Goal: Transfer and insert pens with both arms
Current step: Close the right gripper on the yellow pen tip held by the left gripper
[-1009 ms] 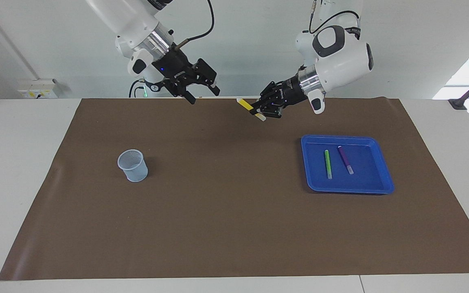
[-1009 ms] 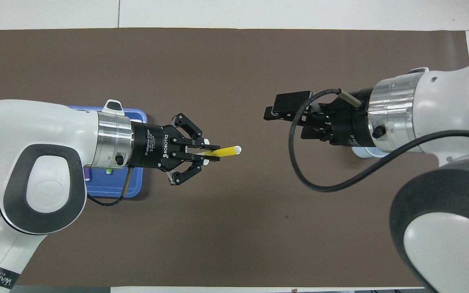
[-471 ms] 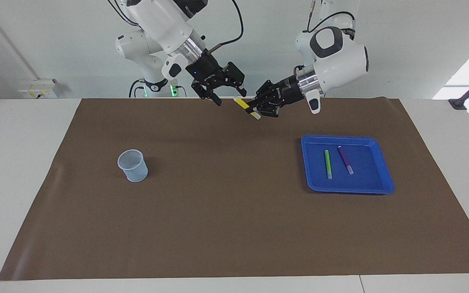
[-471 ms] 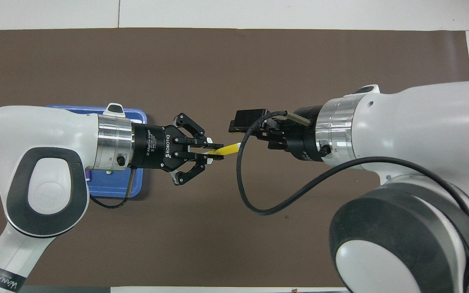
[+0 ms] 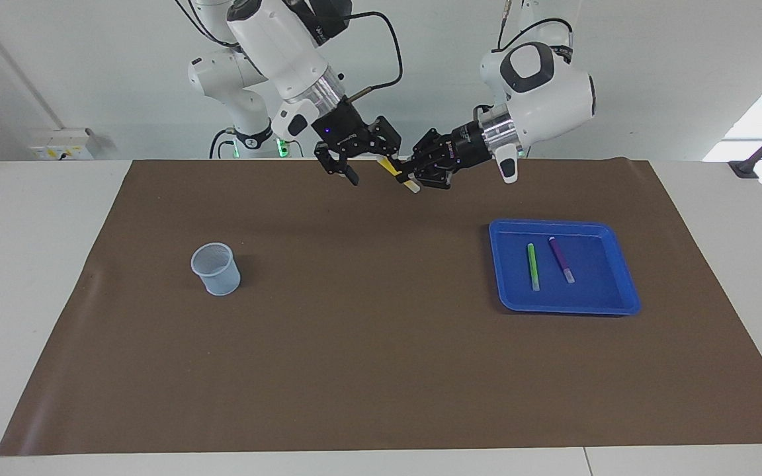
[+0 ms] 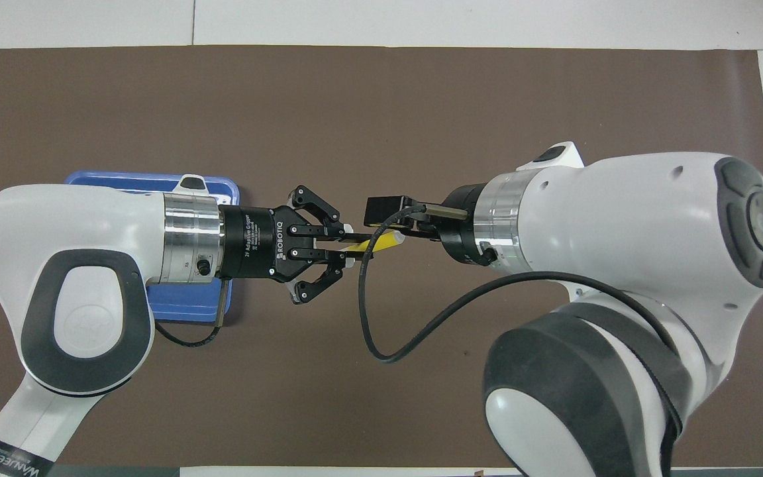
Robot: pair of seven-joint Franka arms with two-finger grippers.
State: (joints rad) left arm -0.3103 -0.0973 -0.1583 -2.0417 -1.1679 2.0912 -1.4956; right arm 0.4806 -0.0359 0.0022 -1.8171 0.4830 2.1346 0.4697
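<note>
While the left end effector point(image 5: 409, 177) pinches the yellow pen point(image 6: 376, 244) in mid-air over the middle of the desk, the pen's long axis points at the right end effector point(image 5: 369, 164), whose spread fingers straddle its free end. Green pen point(image 5: 533, 266) and purple pen point(image 5: 561, 260) lie in the blue tray point(image 5: 624, 301); the cup point(image 5: 216, 268) toward the right arm's end looks empty.

We are in a robotics lab. Two large white arms point(image 5: 540, 79) stand at a white surface point(image 5: 30, 264) covered by a brown mat point(image 5: 368, 357), with green lights at the right arm's base. The bare pale wall point(image 5: 50, 59) carries a socket box point(image 5: 60, 144), and black cables point(image 5: 381, 39) trail from the arms.
</note>
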